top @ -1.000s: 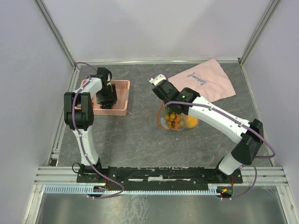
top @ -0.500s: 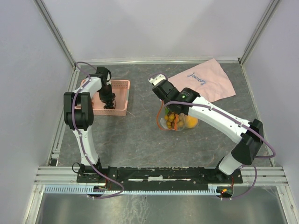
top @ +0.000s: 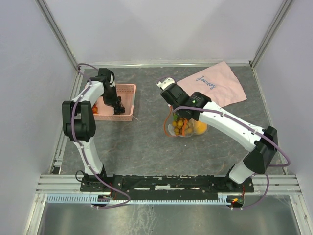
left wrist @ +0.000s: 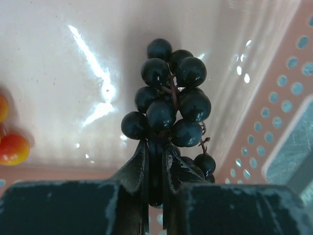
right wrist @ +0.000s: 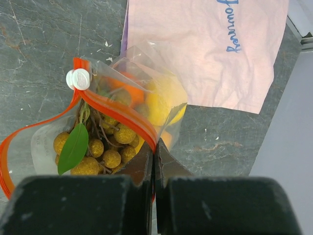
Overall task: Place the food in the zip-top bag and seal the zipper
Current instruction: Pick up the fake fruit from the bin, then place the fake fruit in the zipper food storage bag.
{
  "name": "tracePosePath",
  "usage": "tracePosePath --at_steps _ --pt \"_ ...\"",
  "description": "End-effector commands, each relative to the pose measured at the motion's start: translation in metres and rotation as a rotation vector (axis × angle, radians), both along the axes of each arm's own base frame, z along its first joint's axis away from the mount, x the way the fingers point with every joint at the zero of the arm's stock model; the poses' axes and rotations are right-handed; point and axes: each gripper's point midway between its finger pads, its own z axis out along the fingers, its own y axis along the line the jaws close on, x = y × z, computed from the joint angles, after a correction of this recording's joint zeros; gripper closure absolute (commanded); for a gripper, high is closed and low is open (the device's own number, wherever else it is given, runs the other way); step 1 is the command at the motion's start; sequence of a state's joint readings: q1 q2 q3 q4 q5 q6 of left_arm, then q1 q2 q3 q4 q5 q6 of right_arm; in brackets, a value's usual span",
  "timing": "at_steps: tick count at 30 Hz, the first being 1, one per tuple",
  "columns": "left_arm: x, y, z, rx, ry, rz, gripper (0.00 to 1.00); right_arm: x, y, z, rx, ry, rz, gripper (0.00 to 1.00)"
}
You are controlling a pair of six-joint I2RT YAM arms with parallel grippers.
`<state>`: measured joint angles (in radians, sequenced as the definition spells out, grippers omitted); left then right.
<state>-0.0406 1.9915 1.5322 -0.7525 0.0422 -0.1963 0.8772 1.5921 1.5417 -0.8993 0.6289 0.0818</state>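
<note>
The dark grapes (left wrist: 168,105) hang just over the pink basket's floor, and my left gripper (left wrist: 155,144) is shut on their stem end; from above, that gripper (top: 117,105) is inside the basket (top: 128,90). Tiny red pieces (left wrist: 12,148) lie at the basket's left. The zip-top bag (top: 186,128) rests mid-table with its mouth open. It holds the tan berry cluster (right wrist: 98,152) with a green leaf, a yellow lemon (right wrist: 164,105) and an orange fruit (right wrist: 129,88). My right gripper (right wrist: 154,147) is shut on the orange-red zipper (right wrist: 115,111) strip. A white slider (right wrist: 78,79) sits at the strip's far end.
A pink cloth (top: 215,88) with blue writing lies at the back right, just behind the bag. The perforated basket wall (left wrist: 274,127) stands close on the grapes' right. Grey enclosure walls close in the table on three sides.
The left gripper's jaws have closed onto the grapes in the basket, and its arm has shifted a little. The right arm and bag have stayed put.
</note>
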Motion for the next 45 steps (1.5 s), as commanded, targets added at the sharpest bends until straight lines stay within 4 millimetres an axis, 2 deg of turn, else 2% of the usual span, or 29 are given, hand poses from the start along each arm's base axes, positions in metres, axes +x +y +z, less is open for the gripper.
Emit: tracePosePath --at_steps 1,7,12,16,24,25,32,40,45 --pt "0.010 -0.011 0.067 -0.083 -0.179 0.044 0.97 -0.001 -0.005 0.026 0.049 -0.066 -0.023 0.98" --pt "-0.003 -0.030 0.118 -0.209 -0.308 0.058 0.97 0.000 -0.003 0.028 0.068 -0.069 -0.030 0.99" --pt "-0.025 -0.052 0.147 -0.351 -0.392 0.068 0.97 0.000 0.000 0.027 0.084 -0.064 -0.034 0.98" --pt "-0.048 -0.085 0.172 -0.456 -0.454 0.021 0.97 0.000 0.002 0.027 0.102 -0.066 -0.045 0.98" --pt "-0.106 -0.177 0.201 -0.614 -0.496 -0.152 0.97 0.000 0.002 0.033 0.120 -0.074 -0.050 0.98" --pt "-0.115 -0.190 0.201 -0.634 -0.490 -0.182 0.97 0.000 0.002 0.032 0.121 -0.071 -0.049 0.98" --pt "-0.155 -0.244 0.202 -0.724 -0.438 -0.352 0.97 -0.003 0.005 0.031 0.143 -0.056 -0.041 0.98" --pt "-0.195 -0.279 0.184 -0.790 -0.359 -0.488 0.97 -0.006 0.010 0.032 0.174 -0.043 -0.028 0.99" --pt "-0.200 -0.292 0.173 -0.812 -0.328 -0.506 0.97 -0.008 0.012 0.032 0.193 -0.035 -0.019 0.98"
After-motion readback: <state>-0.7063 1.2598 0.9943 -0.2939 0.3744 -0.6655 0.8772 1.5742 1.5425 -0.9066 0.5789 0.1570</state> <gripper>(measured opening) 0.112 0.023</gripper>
